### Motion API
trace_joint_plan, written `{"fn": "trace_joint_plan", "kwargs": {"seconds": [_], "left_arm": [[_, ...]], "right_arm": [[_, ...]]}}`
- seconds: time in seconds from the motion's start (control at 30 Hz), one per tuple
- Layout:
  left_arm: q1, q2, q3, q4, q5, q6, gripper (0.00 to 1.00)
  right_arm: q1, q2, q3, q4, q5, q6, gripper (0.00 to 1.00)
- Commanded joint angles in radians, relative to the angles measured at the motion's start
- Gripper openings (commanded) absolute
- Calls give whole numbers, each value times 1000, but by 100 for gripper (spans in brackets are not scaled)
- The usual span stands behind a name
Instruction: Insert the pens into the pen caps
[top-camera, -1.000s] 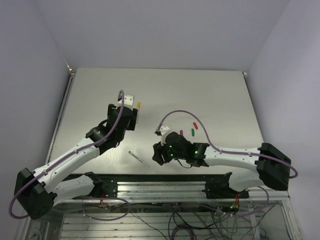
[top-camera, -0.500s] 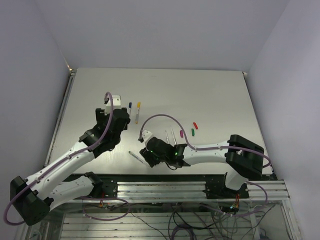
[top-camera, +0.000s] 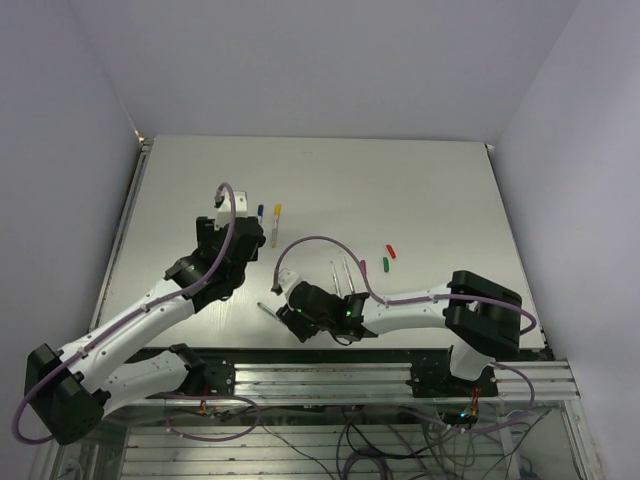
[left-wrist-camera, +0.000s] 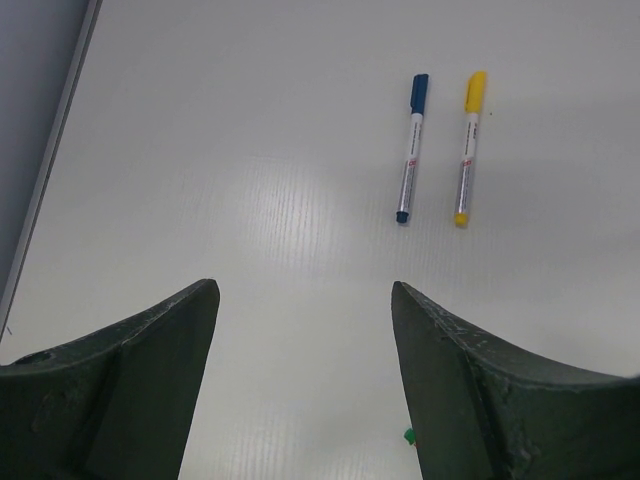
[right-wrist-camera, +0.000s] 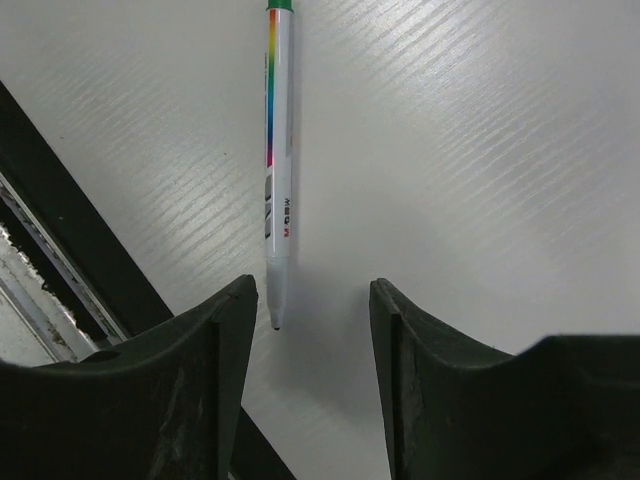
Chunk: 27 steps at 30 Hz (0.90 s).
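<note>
Two capped pens lie side by side: one with a blue cap (left-wrist-camera: 412, 150) (top-camera: 260, 213) and one with a yellow cap (left-wrist-camera: 467, 148) (top-camera: 276, 222). My left gripper (left-wrist-camera: 305, 300) (top-camera: 254, 236) is open and empty, just short of them. An uncapped grey-white pen (right-wrist-camera: 278, 150) (top-camera: 268, 310) with a green rear end lies near the front edge. My right gripper (right-wrist-camera: 313, 295) (top-camera: 284, 312) is open, its jaws standing either side of this pen's dark tip, closer to the left jaw. Two more uncapped pens (top-camera: 341, 274) lie mid-table. Loose magenta (top-camera: 362, 266), green (top-camera: 385, 264) and red (top-camera: 391, 250) caps lie to their right.
The table's black front rail (right-wrist-camera: 60, 250) runs close to the right gripper. The table's left edge (left-wrist-camera: 60, 130) meets a grey wall. A small green speck (left-wrist-camera: 408, 434) shows by the left gripper's right finger.
The right gripper has swung left, away from the caps, to the pen at the front edge. The left gripper has drawn back from the capped pens, leaving them lying on the table.
</note>
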<state>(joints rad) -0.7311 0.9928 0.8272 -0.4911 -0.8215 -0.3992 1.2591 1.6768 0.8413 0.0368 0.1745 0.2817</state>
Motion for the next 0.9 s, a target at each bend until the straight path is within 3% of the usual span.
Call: {"fn": "trace_joint_plan", "kwargs": {"seconds": [0.0, 0.2, 0.37, 0.73, 0.87], "left_arm": [[-2, 8, -14, 26, 29, 14, 81], [-2, 21, -21, 25, 79, 29, 81], [-2, 35, -29, 22, 124, 46, 81], [-3, 46, -68, 79, 284, 87, 81], [-3, 71, -76, 100, 342, 130, 80]], "right_arm": [[8, 41, 18, 11, -17, -13, 48], [10, 87, 22, -18, -4, -6, 44], [10, 121, 32, -54, 59, 17, 33], [-39, 123, 16, -75, 163, 5, 32], [-56, 104, 3, -83, 183, -1, 37]]}}
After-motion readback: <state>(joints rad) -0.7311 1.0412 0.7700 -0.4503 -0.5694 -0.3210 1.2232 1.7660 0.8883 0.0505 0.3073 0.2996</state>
